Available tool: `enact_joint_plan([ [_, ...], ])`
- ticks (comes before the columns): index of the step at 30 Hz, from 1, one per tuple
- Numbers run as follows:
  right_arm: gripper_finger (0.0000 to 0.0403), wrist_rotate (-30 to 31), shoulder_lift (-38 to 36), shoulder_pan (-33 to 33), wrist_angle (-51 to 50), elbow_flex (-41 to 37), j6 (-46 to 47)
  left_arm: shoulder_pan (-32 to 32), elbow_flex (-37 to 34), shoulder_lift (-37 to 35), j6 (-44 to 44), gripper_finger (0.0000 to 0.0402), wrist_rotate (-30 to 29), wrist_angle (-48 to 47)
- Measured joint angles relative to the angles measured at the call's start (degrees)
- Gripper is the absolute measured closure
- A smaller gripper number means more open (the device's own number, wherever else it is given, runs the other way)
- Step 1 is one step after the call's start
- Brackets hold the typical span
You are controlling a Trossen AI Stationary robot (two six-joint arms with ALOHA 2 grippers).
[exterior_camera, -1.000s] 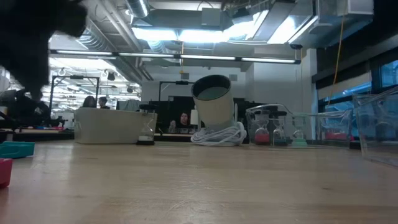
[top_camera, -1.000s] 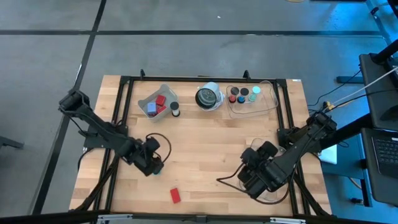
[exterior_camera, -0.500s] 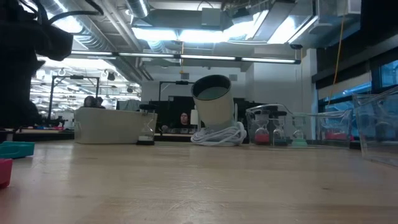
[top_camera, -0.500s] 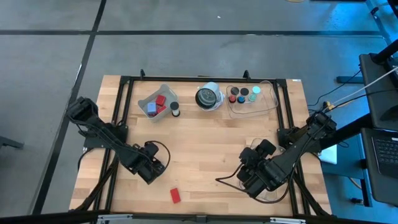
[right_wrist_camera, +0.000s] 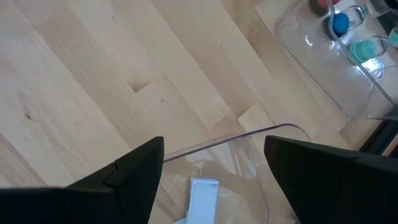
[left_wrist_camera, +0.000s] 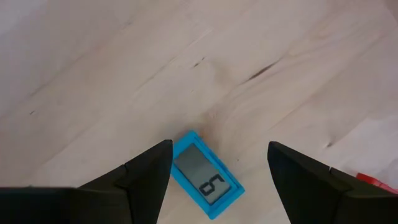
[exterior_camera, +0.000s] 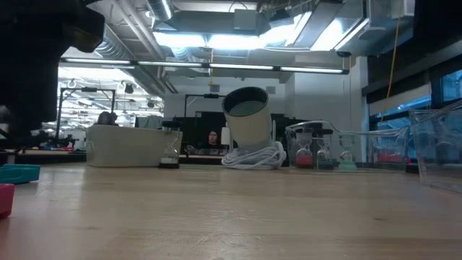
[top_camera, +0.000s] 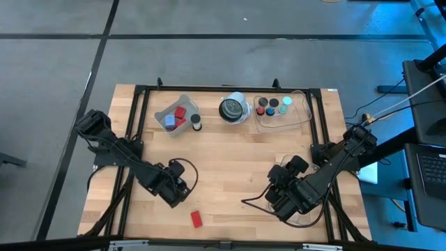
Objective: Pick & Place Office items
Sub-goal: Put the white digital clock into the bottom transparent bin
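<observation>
the blue block (left_wrist_camera: 207, 176) is hidden under the left arm in the overhead view and shows clearly only in the left wrist view: a flat rectangular plastic piece with a grey window carrying a dark digit, lying on the pale wooden desk (top_camera: 230, 164). the left claw (left_wrist_camera: 217, 180) hangs over it with its two dark fingers spread wide; the block lies between them, close by one finger (left_wrist_camera: 146, 174) and apart from the other, and it is not gripped. a sliver of red is cut off at the edge of that picture. in the overhead view the red block (top_camera: 196, 219) lies on the desk just beside the left claw (top_camera: 175, 194), on the side nearer the front edge.

in the low view the left arm is only a dark mass at the picture's edge, and a teal piece (exterior_camera: 19, 172) and a pink-red piece (exterior_camera: 6, 198) are partly cut off there.

the right claw (right_wrist_camera: 214, 171) waits well apart from the blue block, on the far side of the desk, fingers spread, over the curved rim of a clear plastic tray (right_wrist_camera: 242, 140) that holds a small white block (right_wrist_camera: 202, 199).

away from the blue block, along the desk's far edge, a grey tray (top_camera: 175, 115) holds red and pale blocks, a white-and-black round object (top_camera: 233, 109) stands beside it, and a second clear tray (top_camera: 303, 115) holds small round caps (top_camera: 273, 106).
</observation>
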Motion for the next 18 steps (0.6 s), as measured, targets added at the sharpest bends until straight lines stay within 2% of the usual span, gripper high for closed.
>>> enact_joint_plan([
  [6, 0.0122, 0.0, 0.01, 0.0, 0.0, 0.0, -0.02, -0.58, 0.12, 0.0, -1.99, 0.0142, 5.52, 1.54],
  [13, 0.0122, 2.14, 0.01, 0.0, 0.0, -0.02, -1.81, -3.23, 0.14, 1.73, -12.44, 0.0142, 1.57, 1.26],
  [18, 0.0122, 3.02, 0.01, -0.02, 0.0, -0.02, -3.24, -2.96, 0.14, 5.3, -14.07, 0.0142, 5.26, 0.83],
])
